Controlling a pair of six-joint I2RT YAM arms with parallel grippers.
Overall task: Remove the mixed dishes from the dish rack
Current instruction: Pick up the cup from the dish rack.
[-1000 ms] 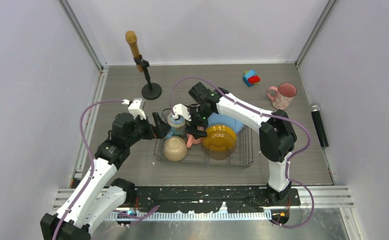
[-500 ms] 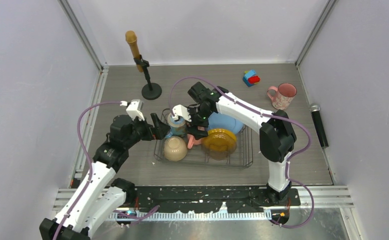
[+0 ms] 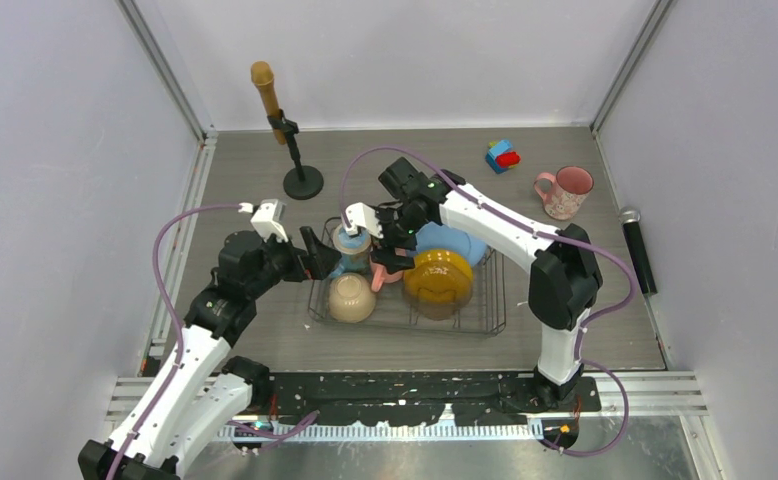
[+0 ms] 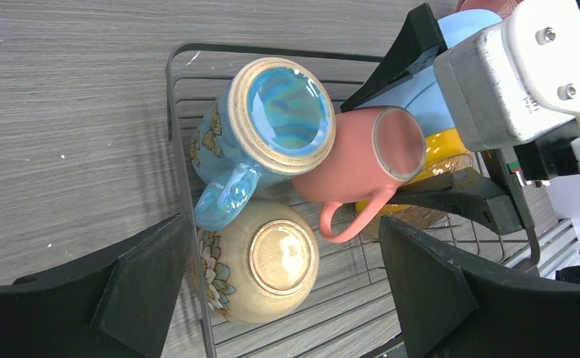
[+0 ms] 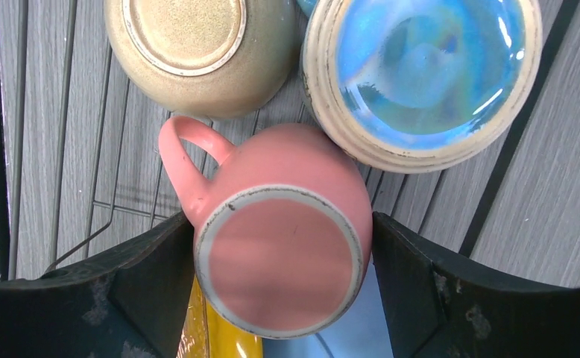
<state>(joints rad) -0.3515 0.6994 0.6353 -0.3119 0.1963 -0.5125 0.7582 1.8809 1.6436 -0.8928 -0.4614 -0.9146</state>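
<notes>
**Right gripper clamps the pink mug in the dish rack**

Clock directions follow the overhead view, with 12 o'clock away from the arm bases. The dish rack [image 3: 490,300] sits mid-table. The right gripper [image 5: 279,224] reaches down into its left half. Its jaws press against both sides of the pink mug [image 5: 279,261], which lies there base-up and touches its neighbours. A blue mug [image 5: 421,67] stands base-up at the pink mug's 10 o'clock. An upturned bowl [image 5: 190,45] sits at its 8 o'clock. At its 3 o'clock a yellow plate [image 3: 437,275] and a blue plate [image 3: 455,240] stand in the dividers.

The left gripper [image 4: 283,239] hovers at the rack's 9 o'clock edge, jaws wide apart and holding nothing.

A speckled mug [image 3: 568,190] stands on the table at the rack's 2 o'clock, near a toy block [image 3: 503,155].
</notes>
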